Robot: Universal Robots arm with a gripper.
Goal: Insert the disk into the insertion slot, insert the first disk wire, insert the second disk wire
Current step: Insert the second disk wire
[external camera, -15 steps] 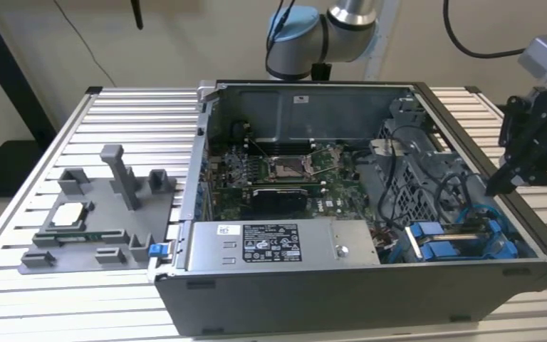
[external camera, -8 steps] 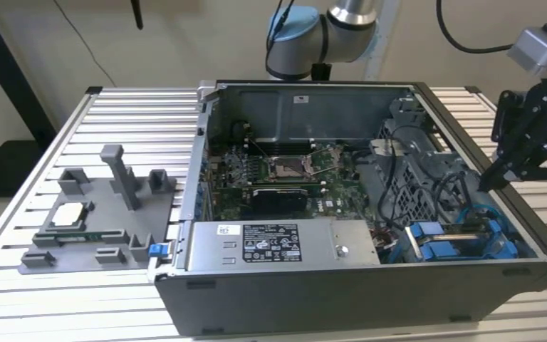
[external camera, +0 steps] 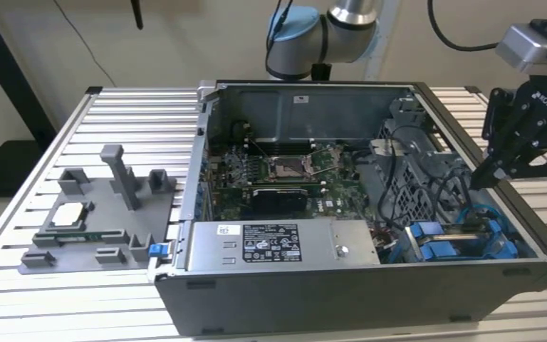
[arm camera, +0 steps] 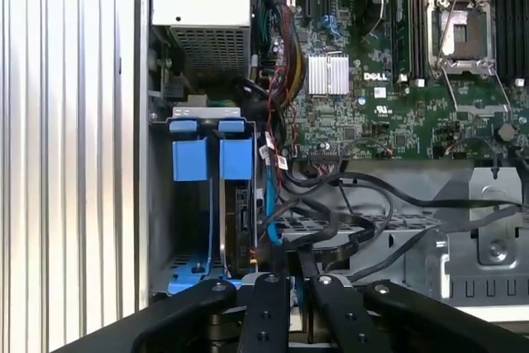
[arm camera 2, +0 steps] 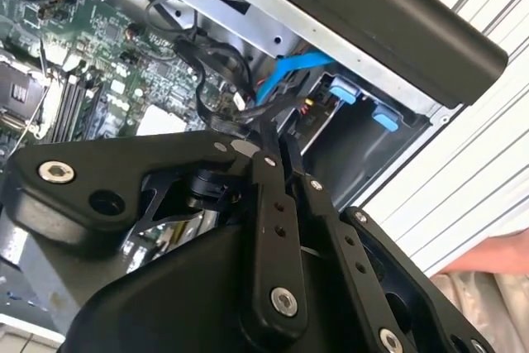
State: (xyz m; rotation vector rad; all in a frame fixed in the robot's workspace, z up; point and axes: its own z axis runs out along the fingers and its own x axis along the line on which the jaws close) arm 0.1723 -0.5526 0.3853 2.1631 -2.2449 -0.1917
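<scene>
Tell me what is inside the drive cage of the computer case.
Inside the drive cage sit two bright blue carrier frames side by side, and the disk shows its dark edge in one. A blue cable runs alongside. The gripper covers at most the near end of the cage.

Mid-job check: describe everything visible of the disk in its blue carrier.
The disk stands on edge inside the grey drive cage, on the side nearer the motherboard. Its dark edge shows, ending in its blue plastic carrier tab. A light-blue cable runs alongside; whether it is plugged in cannot be told.
</scene>
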